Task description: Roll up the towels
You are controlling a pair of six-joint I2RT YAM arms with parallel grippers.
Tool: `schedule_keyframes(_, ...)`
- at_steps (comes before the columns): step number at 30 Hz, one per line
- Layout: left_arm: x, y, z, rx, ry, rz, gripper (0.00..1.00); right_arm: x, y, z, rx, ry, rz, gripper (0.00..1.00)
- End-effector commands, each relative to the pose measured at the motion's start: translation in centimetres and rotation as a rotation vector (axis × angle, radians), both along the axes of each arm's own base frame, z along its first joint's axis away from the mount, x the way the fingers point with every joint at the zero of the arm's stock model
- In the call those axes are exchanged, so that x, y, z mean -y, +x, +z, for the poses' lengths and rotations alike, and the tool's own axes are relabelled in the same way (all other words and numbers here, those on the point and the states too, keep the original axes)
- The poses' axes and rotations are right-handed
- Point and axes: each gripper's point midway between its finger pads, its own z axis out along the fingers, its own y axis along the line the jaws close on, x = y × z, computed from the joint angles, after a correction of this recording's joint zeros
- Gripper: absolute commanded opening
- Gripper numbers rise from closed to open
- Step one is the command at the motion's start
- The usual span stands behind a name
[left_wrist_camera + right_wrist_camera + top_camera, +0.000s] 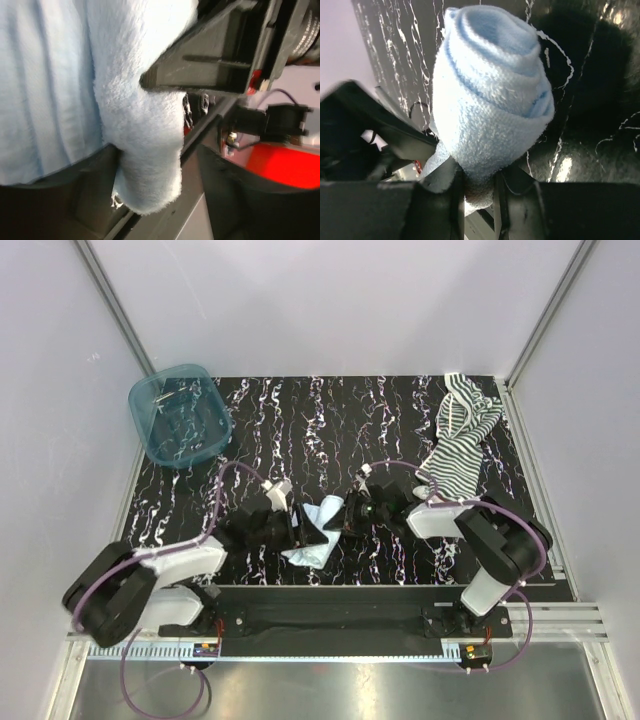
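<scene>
The pale blue towel (pixel 320 528) lies near the table's front, rolled into a thick roll between my two grippers. My right gripper (pixel 352 512) is shut on one end of the roll; the right wrist view shows the spiral of the roll (pixel 490 100) pinched between its jaws (pixel 479 192). My left gripper (pixel 298 525) is open around the other end; in the left wrist view the towel (pixel 140 125) hangs between the jaws (pixel 160 200), against one finger (pixel 90 195) and apart from the other. The green-and-white striped towel (pixel 462 435) lies crumpled at the back right.
A teal plastic basket (pixel 180 415) stands at the back left corner of the black marbled mat (pixel 300 420). White walls close in the left, back and right. The arms' bases and metal rail (pixel 320 620) run along the front edge.
</scene>
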Motion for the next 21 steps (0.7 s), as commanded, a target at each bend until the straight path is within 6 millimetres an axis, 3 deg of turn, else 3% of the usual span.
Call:
schedule_keyframes(1,-2.7,2.8,1.6,0.174,0.242,0.056,0.78,0.9,-0.1,1.1,0.033,-0.139,0.021,0.15)
schedule_keyframes(2,-3.8,2.3,1.2,0.155,0.307,0.051,0.81,1.2,0.0,1.1,0.034,-0.168,0.019,0.14)
schedule_keyframes(7,-6.6,4.8,4.1,0.288,0.505,0.124,0.99,2.1,-0.7,0.4,-0.021,-0.350,0.077,0.11)
schedule_keyframes(10,-7.5,5.5,5.6,0.369,0.600,0.219,0.99,2.7,-1.1,-0.1,-0.051,-0.452,0.097,0.09)
schedule_keyframes(11,-7.8,5.9,7.0,0.440,0.661,0.273,0.99,2.6,-0.7,0.3,-0.041,-0.467,0.100,0.08)
schedule_keyframes(16,-6.3,5.3,11.2,0.671,0.740,0.318,0.99,4.0,-1.2,-0.6,-0.113,-0.599,0.120,0.07)
schedule_keyframes(21,-2.1,2.1,13.0,0.801,0.774,0.210,0.98,4.2,-1.5,-0.9,-0.152,-0.659,0.158,0.06)
